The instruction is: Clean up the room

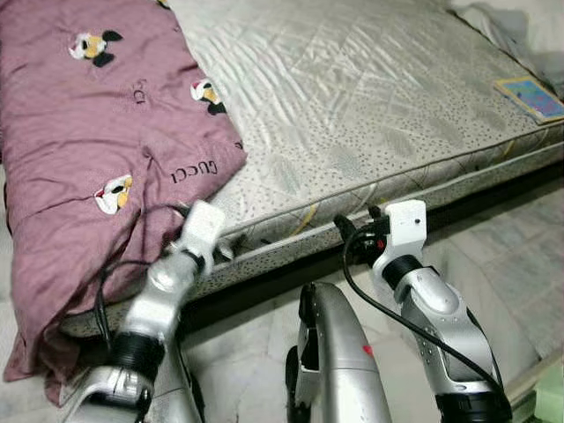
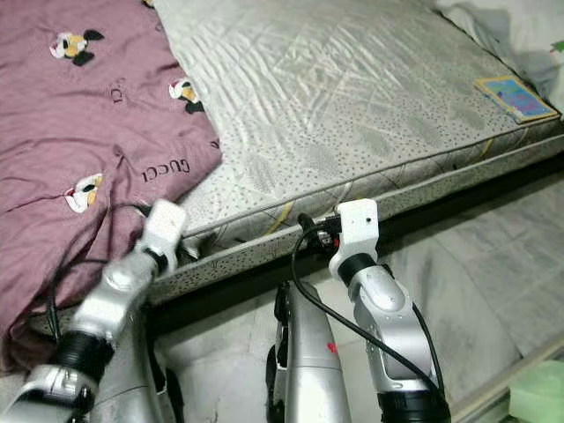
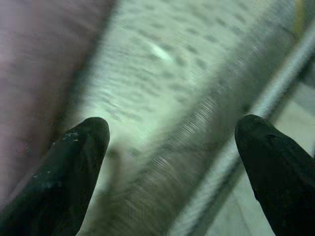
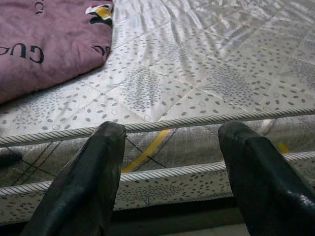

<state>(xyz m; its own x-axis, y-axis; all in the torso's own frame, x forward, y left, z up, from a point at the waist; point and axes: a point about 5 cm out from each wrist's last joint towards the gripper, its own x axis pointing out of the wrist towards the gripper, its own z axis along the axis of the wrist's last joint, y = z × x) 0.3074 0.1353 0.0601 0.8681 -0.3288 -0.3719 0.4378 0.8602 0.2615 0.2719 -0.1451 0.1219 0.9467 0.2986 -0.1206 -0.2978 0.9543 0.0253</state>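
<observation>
The head views show a bed with a quilted grey mattress point(image 1: 370, 97); a mauve blanket point(image 1: 79, 141) with cartoon prints covers its left part and hangs over the near edge toward the floor point(image 1: 520, 264). A thin book point(image 1: 531, 95) with a blue cover lies flat near the mattress's far right corner. The left gripper point(image 3: 172, 147) is at the mattress edge, just beside the blanket's hanging hem; the left wrist view, blurred, shows its jaws released, with the mattress side between the 2 fingers. The right gripper point(image 4: 170, 147) is held near the mattress edge, further right; the right wrist view shows its jaws released and empty, facing the piped mattress seam. Both head views show a pale green object point(image 2: 538, 388) at the lower right corner.
</observation>
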